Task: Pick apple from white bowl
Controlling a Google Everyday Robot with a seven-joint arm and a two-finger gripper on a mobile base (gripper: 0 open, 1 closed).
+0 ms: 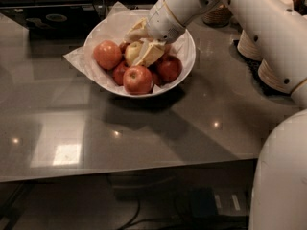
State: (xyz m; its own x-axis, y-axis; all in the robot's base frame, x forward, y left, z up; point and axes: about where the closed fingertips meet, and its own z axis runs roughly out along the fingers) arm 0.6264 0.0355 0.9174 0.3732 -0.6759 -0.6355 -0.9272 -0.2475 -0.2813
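The white bowl, lined with crinkled white paper, stands at the back of the grey table. The yellow-green apple lies in its middle among several red apples. My gripper reaches down into the bowl from the upper right. It is open, with one finger above the pale apple and the other finger against its right side. The apple rests in the bowl.
An orange-red apple lies at the bowl's left and deep red apples at its front and right. Stacks of pale plates stand at the right. A wicker basket is behind. The table's front edge runs below.
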